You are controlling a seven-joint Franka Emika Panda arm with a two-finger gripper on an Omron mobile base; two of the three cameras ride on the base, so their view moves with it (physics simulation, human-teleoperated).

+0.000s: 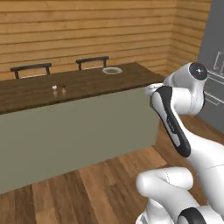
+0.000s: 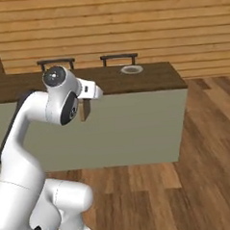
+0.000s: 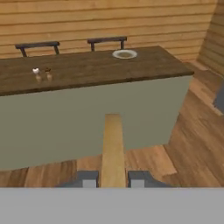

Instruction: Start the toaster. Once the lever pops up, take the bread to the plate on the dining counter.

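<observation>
Clamped edge-on between your gripper's (image 3: 113, 179) narrowed fingers, the bread (image 3: 113, 148) is riding out ahead, so you are wanting to keep it level while approaching the plate (image 3: 124, 54) near the dining counter's (image 3: 87, 72) far right corner.

2 base views behind the arm, hand view lower, nearer, all facing the dining counter (image 1: 87, 85) and plate (image 3: 124, 54)
</observation>
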